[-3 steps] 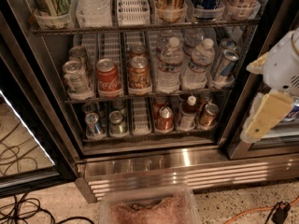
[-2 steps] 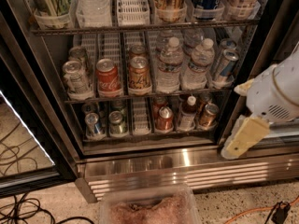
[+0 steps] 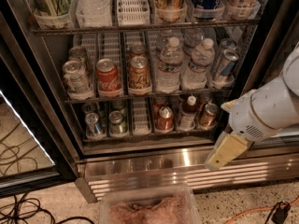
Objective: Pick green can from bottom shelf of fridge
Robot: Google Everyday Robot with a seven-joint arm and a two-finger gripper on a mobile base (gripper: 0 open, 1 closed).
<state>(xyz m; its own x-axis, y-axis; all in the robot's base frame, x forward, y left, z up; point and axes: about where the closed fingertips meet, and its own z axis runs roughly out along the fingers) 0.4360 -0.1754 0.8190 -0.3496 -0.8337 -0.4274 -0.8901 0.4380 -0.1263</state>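
Red cola can (image 3: 107,76) stood beside a brown can (image 3: 139,73), two water bottles (image 3: 170,65) to their right. Clear plastic tub (image 3: 148,206) sat on the floor (image 3: 56,204). Black cables (image 3: 18,205) lay left, orange cable (image 3: 245,212) right, below the tool (image 3: 216,161).

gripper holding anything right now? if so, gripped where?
Nothing held. The gripper hangs at lower right, before the base grille of the fridge, with nothing in it. The green can stands on the bottom shelf, well apart from it.

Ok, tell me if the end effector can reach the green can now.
Probably yes: the green can stands front-row on the bottom shelf, unblocked above the rail; the end effector hangs lower right.
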